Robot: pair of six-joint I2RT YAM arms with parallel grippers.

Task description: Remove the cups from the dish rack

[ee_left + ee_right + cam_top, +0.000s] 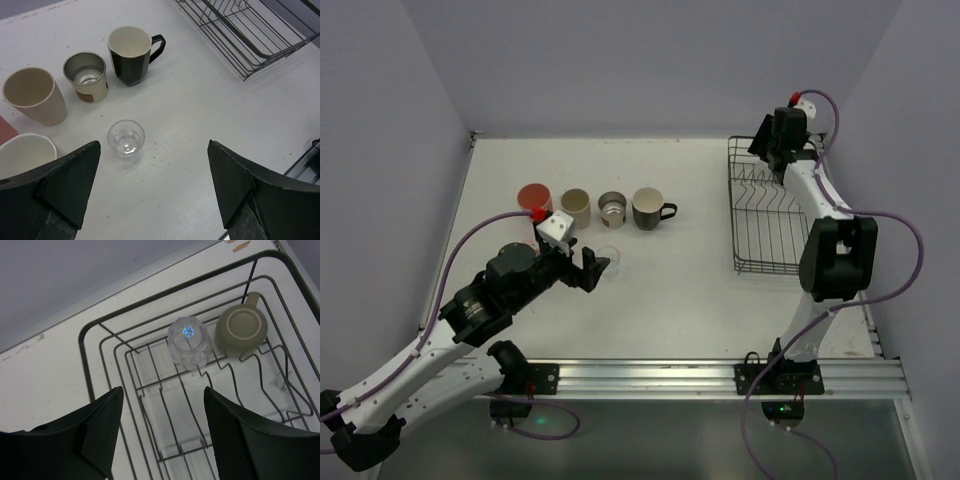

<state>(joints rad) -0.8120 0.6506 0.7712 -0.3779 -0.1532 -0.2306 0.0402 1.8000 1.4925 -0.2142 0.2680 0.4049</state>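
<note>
Left tool (155, 175): jaws spread wide above open tabletop (200, 125); clear glass (126, 138) stood just ahead, touching neither finger. Right tool (162, 425): jaws wide over dish rack (765, 215); inverted glass (188, 341) and grey-olive cup (242, 329) sat beyond, near far rim.

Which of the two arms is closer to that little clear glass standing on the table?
Left. The left gripper hovers just beside the clear glass; the right gripper is far off, over the dish rack.
</note>
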